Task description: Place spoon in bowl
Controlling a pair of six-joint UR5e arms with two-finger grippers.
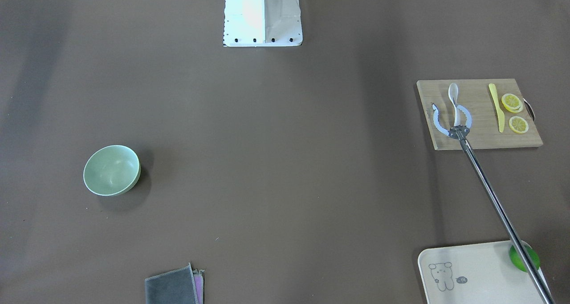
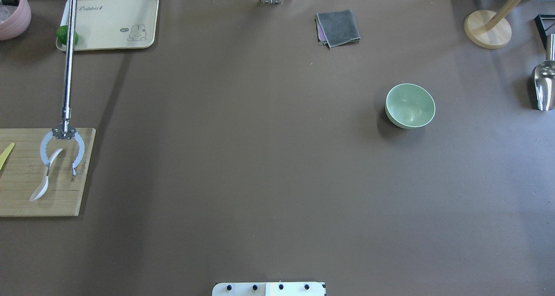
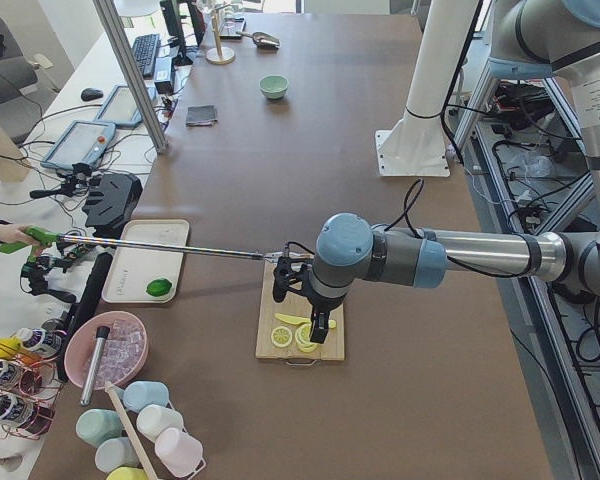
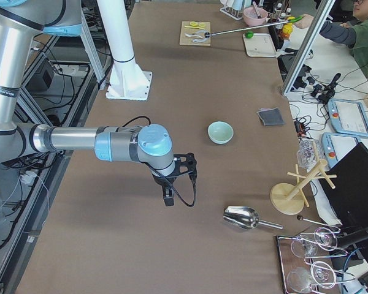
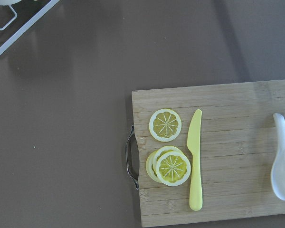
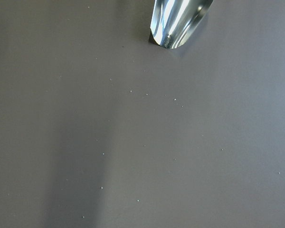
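Note:
The white spoon lies on a wooden cutting board at the table's left end; it also shows in the overhead view and the left wrist view. The open claw of a long metal reacher tool, held by an operator, sits around the spoon's handle. The mint-green bowl stands empty far off on the right half. My left gripper hangs above the board; my right gripper hovers over bare table. I cannot tell whether either is open or shut.
A yellow knife and lemon slices share the board. A cream tray with a lime, a grey cloth, a metal scoop and a wooden stand sit along the table's far side.

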